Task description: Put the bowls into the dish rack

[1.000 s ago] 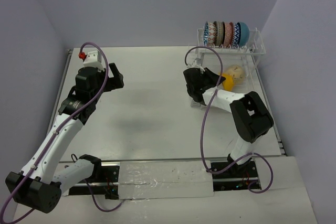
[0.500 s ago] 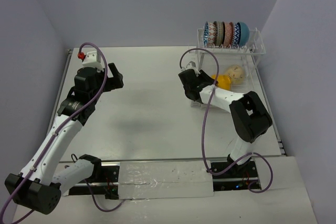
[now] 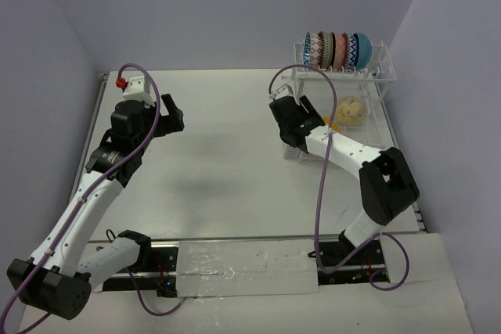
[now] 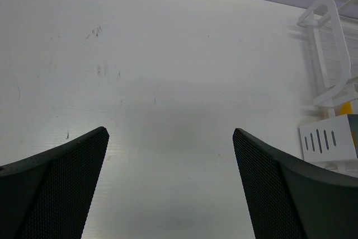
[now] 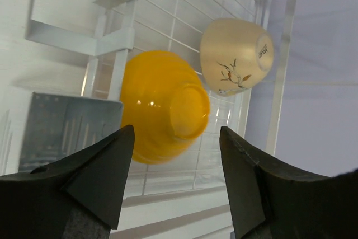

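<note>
Left fingers (image 4: 56,186) wide; right fingers (image 5: 92,186) apart.

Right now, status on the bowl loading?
Left gripper open, holding nothing. Right gripper open, facing yellow bowl in dish rack lower tray, beside tan bowl. Other bowls upright up top. Nothing blocking.

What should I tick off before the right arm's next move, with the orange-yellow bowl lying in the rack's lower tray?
1. Right claw open, not clamped on the orange-yellow bowl: ok.
2. That bowl inside the dish rack lower tray, beside the speckled tan bowl: ok.
3. Upper row of bowls standing on edge between the prongs: ok.
4. Left claw open, empty: ok.
5. Bowls loose on the table: none seen in the top view: ok.
6. Orange-yellow bowl resting steady: cannot tell.
</note>
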You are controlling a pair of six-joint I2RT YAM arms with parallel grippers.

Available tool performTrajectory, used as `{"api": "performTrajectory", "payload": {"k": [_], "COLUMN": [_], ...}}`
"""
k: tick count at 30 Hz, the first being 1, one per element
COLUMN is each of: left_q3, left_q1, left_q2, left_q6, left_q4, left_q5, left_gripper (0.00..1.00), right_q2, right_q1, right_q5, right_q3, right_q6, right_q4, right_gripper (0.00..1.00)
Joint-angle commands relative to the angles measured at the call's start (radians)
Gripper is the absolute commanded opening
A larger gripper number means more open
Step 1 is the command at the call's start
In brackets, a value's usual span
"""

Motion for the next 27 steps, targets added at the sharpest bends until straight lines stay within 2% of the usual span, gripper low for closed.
{"api": "performTrajectory", "payload": {"k": [1,5,10,15,19,22,27], "left_q3": [-0.011,-0.012,-0.011,-0.008,0.051,0.089,0.106], "left_q1": [-0.004,-0.004,-0.004,-0.004,-0.004,-0.006,-0.004], "left_q2": [-0.022,-0.022,-0.019,-0.028,-0.041,-0.06,-0.114], "left_q6": [0.013,0.013,0.012,-0.001,-0.027,-0.037,-0.03], "left_q4": [0.037,0.039,0.039,0.045,0.008,-0.018,-0.053], "left_q5": [-0.005,-0.005,-0.005,-0.01,-0.005,-0.021,-0.099], "left_gripper": [0.99,0.99,0.99,0.99,0.99,0.99,0.99], "right_q2": [-0.074,-0.124,-0.277,-0.524,-0.747,-0.976,-1.215], "right_q1": [0.013,0.011,0.011,0.01,0.008,0.007,0.007], "right_q5": [-0.078,-0.096,-0.124,-0.18,-0.159,-0.153,-0.144], "right_q3": [0.018,0.004,-0.005,-0.023,-0.069,-0.108,-0.157], "right_q6": [0.056,0.068,0.1,0.16,0.203,0.222,0.257], "right_q4": [-0.018,-0.029,-0.035,-0.024,0.016,0.036,0.034], "right_gripper": [0.71,0.71,0.72,0.85,0.88,0.99,1.0]}}
